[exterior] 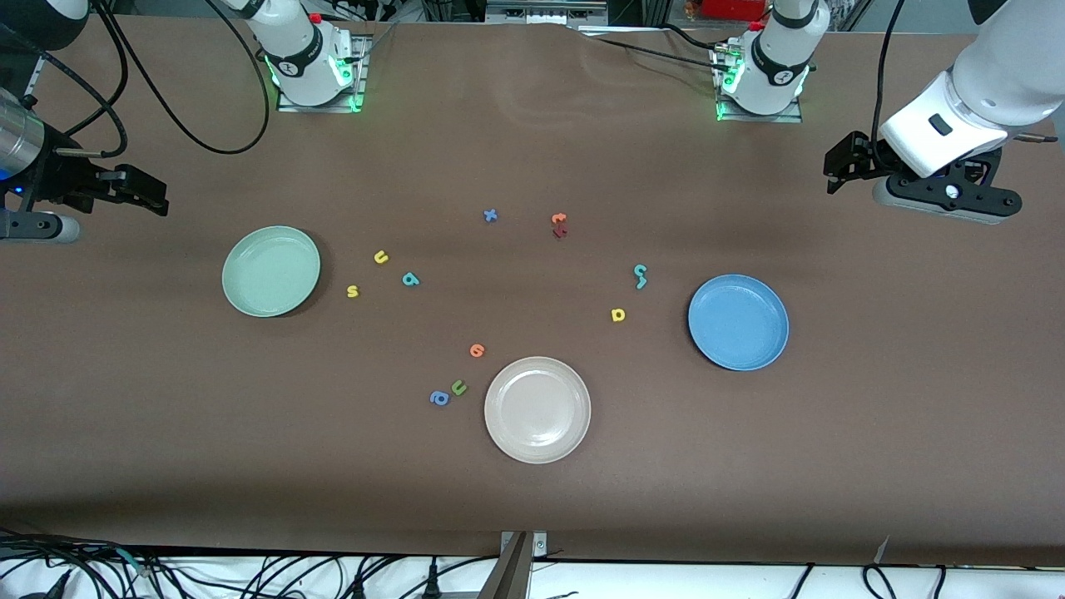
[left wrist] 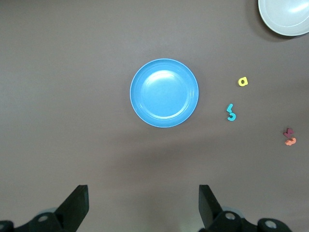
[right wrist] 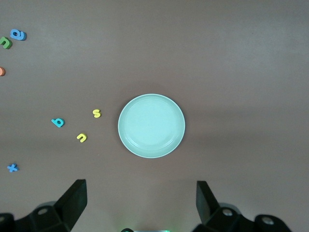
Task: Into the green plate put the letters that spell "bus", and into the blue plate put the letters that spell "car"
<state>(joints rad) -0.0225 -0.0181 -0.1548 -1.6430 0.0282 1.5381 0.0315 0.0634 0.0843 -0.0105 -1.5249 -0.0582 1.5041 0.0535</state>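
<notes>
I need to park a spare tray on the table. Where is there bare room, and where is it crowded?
Bare table runs along the edge nearest the front camera, below the beige-white plate, and between the two arm bases. Crowded: the middle, with letters scattered among the green plate, the beige-white plate and the blue plate.

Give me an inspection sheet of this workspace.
Surface: brown table, flat.
Job's things: green plate and blue plate hold nothing; b, yellow u, s lie beside green; c, r, yellow a beside blue.
Clutter: beige plate; x, orange, red, green, blue letters.
Grippers: left gripper and right gripper wait at their table ends, jaws open.
Cables: along the table's edges.
Surroundings: nothing seen.
</notes>
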